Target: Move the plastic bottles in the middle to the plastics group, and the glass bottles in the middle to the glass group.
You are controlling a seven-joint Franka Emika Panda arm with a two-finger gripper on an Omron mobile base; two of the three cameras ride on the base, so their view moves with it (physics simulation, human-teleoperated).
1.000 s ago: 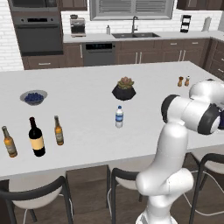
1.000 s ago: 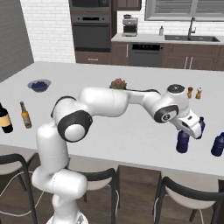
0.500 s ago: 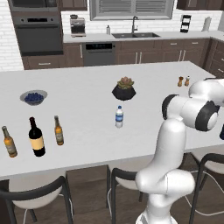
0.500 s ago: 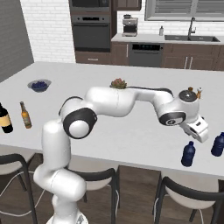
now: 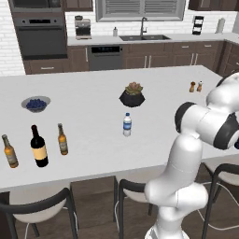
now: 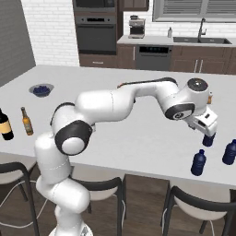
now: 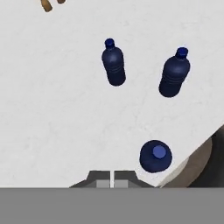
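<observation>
pincer (image 6: 208,133) hanging over three solid dark blue plastic bottles (image 7: 113,62) at tabletop (image 6: 138,138) right end | fingers together, nothing held | risk: nearest-edge bottle getting clipped, toppling off

White brick wall (image 6: 50,27); dark cabinets (image 5: 154,58); built-in oven (image 5: 38,39); shuttered window (image 5: 140,8).

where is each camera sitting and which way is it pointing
Left base view: behind the arm on its left, facing forward and down over the island counter; the arm rises at lower right; clear bottle mid-counter.
Right base view: behind on its right; the arm rises at lower left and reaches to the gripper near the dark blue bottles.
Hand view: on the hand, looking down at three dark blue bottles; gripper tips at bottom.
Shared: both base views show the wine bottle.
</observation>
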